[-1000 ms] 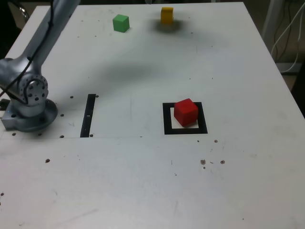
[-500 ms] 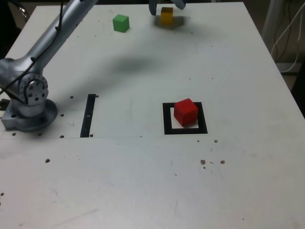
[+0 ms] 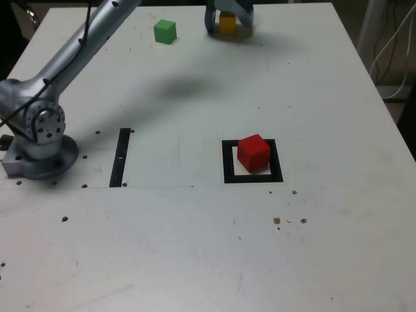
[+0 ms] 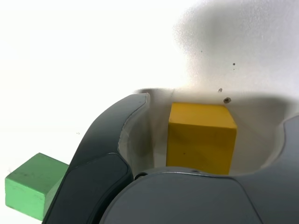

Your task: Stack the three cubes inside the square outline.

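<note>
The hand [image 3: 229,19] is down at the far edge of the counter [image 3: 195,247] with its fingers [image 4: 100,154] spread to either side of the yellow cube [image 3: 227,24]. In the wrist view a gap shows between the cube and the nearer finger, so nothing is pinched yet. The cube sits flat on the counter between them. The green cube [image 3: 165,31] rests near it along the same far edge, toward the exterior view's left, apart from the hand. Well away, around the middle of the counter, the red cube [image 3: 253,153] stands inside the square outline [image 3: 228,162], turned at a slight angle to the frame. A straight black strip [image 3: 121,157] lies toward the exterior view's left of the outline, near the arm's base [image 3: 39,149].
</note>
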Controlling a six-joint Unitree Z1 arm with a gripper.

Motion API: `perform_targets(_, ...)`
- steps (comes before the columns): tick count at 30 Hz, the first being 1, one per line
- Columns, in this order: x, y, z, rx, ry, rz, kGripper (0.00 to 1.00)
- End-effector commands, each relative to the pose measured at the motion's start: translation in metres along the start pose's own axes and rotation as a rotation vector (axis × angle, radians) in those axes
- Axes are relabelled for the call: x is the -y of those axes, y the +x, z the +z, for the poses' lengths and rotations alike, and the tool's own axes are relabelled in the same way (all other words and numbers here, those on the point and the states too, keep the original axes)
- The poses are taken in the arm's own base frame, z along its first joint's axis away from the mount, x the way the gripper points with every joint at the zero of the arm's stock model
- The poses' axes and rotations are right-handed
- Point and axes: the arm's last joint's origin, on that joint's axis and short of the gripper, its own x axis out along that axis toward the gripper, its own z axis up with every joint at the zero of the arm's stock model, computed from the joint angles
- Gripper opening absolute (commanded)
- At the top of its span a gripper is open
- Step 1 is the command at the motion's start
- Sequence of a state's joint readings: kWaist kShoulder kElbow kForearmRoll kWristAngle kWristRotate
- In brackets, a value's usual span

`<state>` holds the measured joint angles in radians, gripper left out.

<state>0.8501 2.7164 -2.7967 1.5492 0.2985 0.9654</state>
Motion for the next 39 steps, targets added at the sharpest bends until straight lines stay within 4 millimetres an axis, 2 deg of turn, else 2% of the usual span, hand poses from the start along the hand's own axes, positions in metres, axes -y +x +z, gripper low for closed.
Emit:
perform_targets(1,0.0009,-0.0037,0.0033,0.001,-0.005,0.016,0.84)
perform_targets(6,0.0009,-0.007,0.0038,0.0,-0.024,0.03,0.73)
perform_targets(16,-0.0002,-0.0095,0.0032,0.008,-0.034,0.038,0.62)
perform_targets(24,-0.0012,-0.0062,0.0028,0.02,-0.048,0.025,0.59)
perform_targets(32,-0.0036,-0.0101,0.001,0.044,-0.059,0.031,0.34)
perform_targets(35,-0.0037,-0.0111,0.001,0.05,-0.06,0.031,0.29)
perform_targets(39,-0.0036,-0.0131,0.0003,0.052,-0.061,0.03,0.28)
